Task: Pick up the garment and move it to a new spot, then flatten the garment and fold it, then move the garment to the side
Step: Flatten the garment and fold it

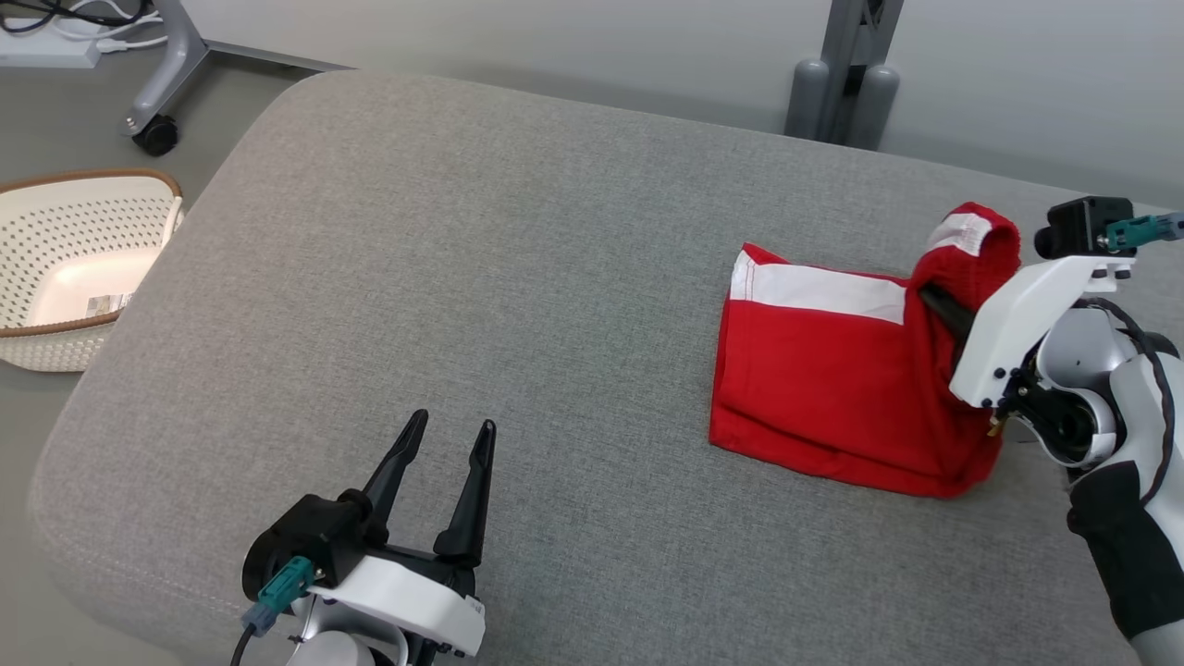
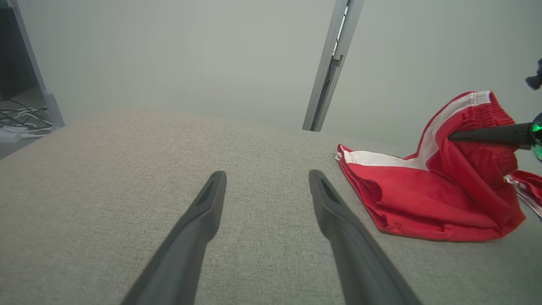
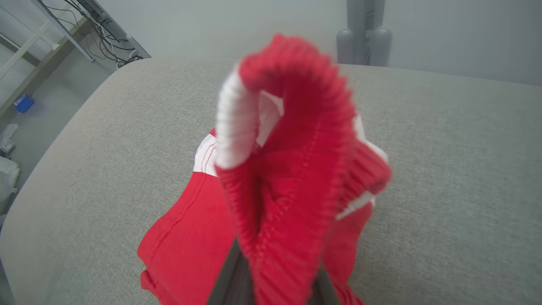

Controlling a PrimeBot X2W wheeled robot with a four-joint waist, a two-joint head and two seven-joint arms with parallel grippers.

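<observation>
Found red shorts [image 1: 823, 388] with a white side stripe lying toward the right end of the grey upholstered bench [image 1: 462, 277], well apart from its left corners. Apparently folded over on itself, judging by the doubled hem along the near side. Not flat at the right end: raised there into a hump, with the ribbed waistband [image 1: 971, 245] lifted off the upholstery and drooping over in a loop.

Judged cause of the hump: pinched by the right gripper [image 1: 936, 303], reaching in from the right edge of the bench. Clamped tight on the waistband, with red cloth bunched round both fingers in the right wrist view. Probably taken at the elastic for a firmer bite than the thin leg cloth would give. Likely meant for lifting or dragging the shorts to another spot on the bench; cannot tell from here whether for the first pick-up or the final move aside.

Noted left gripper [image 1: 454, 424] hovering over the near edge of the bench, left of the middle, well apart from the shorts. Spread wide, holding nothing and touching nothing, with bare upholstery between the fingers in the left wrist view. Probably parked clear of the work, or waiting to take a second corner.

Also noted a white perforated laundry basket [image 1: 37, 277] on the floor beyond the left end of the bench
</observation>
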